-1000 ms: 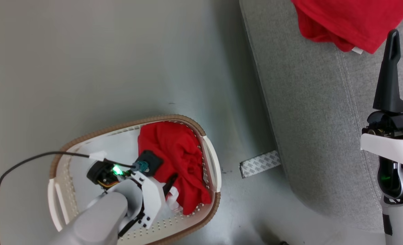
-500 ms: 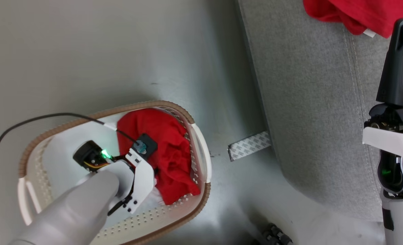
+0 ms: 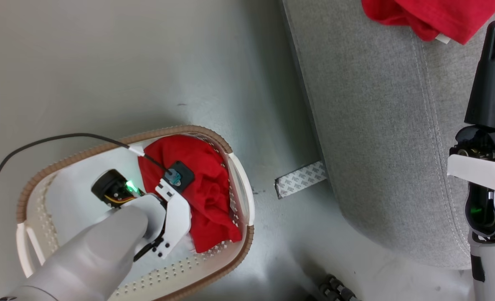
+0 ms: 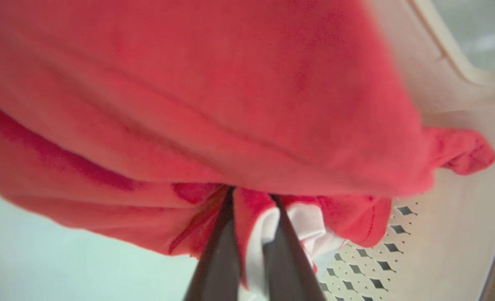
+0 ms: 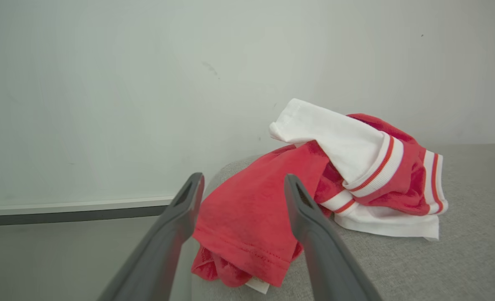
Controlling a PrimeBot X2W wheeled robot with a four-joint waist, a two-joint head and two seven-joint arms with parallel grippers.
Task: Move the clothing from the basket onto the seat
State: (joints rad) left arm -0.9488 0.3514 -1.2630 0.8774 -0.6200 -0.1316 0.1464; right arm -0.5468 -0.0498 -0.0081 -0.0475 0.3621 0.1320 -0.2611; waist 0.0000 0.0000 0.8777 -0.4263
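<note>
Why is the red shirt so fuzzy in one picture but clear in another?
Left wrist view: the red garment in the basket sits right up against the lens, so it blurs, while the holes beyond look sharper. Right wrist view: the other garment lies farther off on the sofa, stripes crisp. Head view: a green light glows on the left arm.

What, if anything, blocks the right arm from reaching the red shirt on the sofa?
Likely nothing, so yes: the shirt lies uncovered on the sofa, straight ahead of the open right gripper.

Tape strip (image 3: 300, 185) on grey flr (image 3: 147, 62)
</note>
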